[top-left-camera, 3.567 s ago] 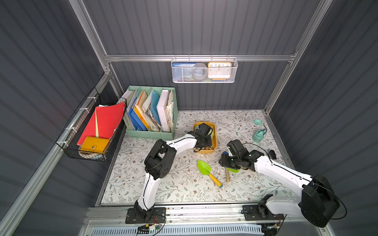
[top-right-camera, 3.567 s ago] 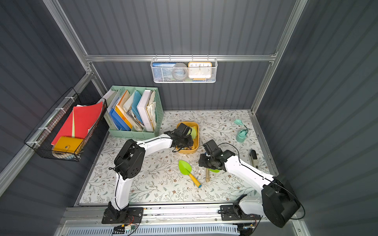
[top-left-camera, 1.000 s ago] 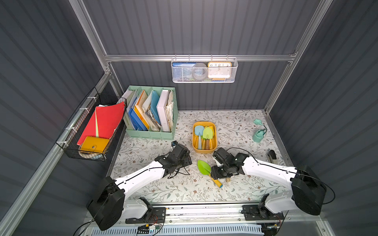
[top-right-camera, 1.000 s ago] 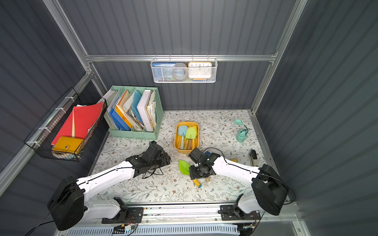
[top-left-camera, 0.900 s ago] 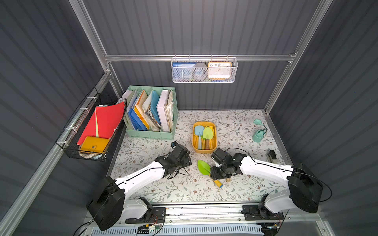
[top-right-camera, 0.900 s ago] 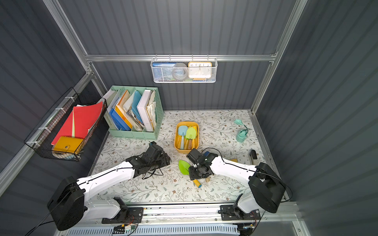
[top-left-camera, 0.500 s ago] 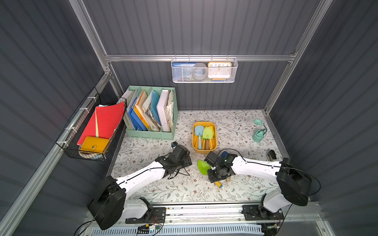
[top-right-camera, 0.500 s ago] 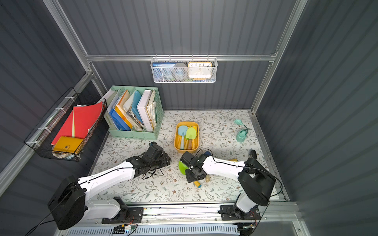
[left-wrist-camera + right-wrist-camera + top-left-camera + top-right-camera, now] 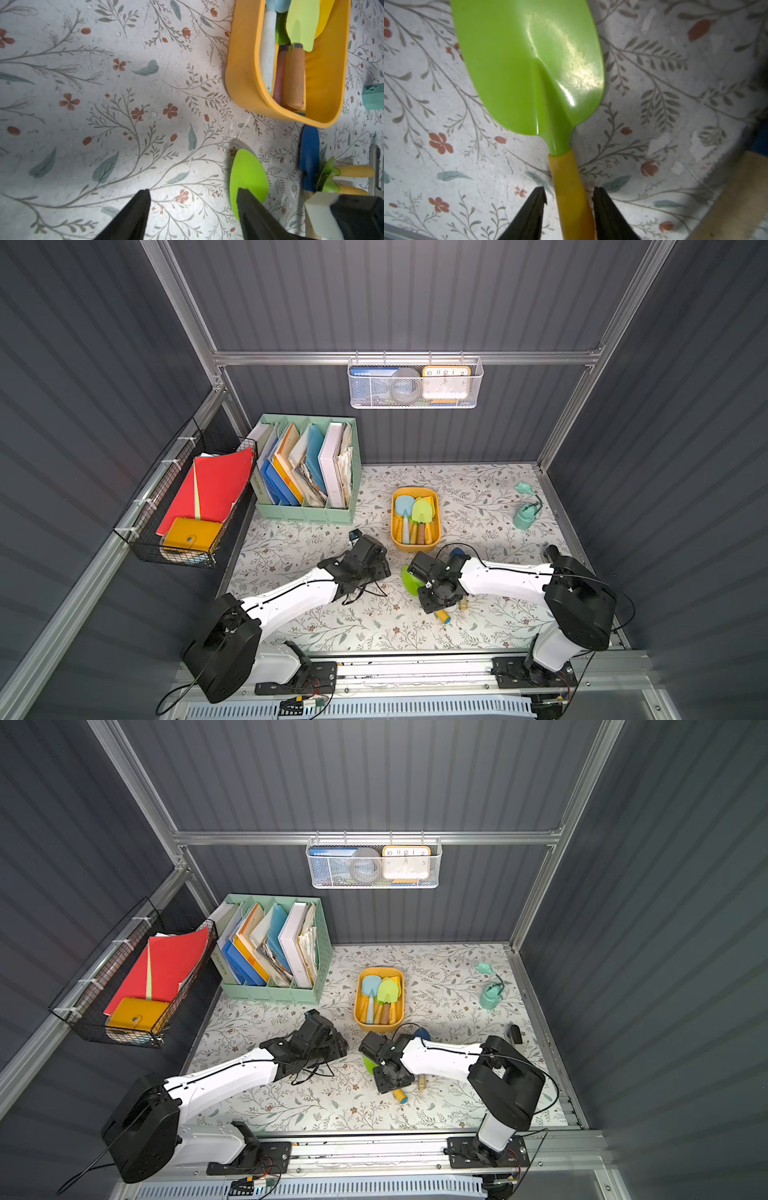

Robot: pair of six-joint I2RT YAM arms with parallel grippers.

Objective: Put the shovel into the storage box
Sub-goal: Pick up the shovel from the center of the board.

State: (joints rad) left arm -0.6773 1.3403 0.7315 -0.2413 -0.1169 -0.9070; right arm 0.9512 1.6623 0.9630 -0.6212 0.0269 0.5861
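Observation:
The shovel (image 9: 529,62) has a bright green blade and a yellow handle; it lies flat on the floral floor in front of the storage box (image 9: 415,545), a yellow-orange tub holding several toy tools. My right gripper (image 9: 569,193) is down over the shovel, and its open fingers straddle the yellow handle with narrow gaps on both sides. In both top views only the green blade (image 9: 409,580) (image 9: 368,1064) and the handle's end show past the gripper. My left gripper (image 9: 193,193) hangs open and holds nothing above the floor left of the blade (image 9: 247,176).
A blue shovel (image 9: 309,158) and a green rake with yellow handles lie by the right arm near the box. The mint-green file organizer (image 9: 307,472) stands back left, a teal desk lamp (image 9: 524,512) back right. A white mesh basket (image 9: 415,383) hangs on the rear wall.
My right arm has slid left over the green shovel and its fingers have narrowed around the handle. The left arm has moved left, away from the box, and opened its gripper.

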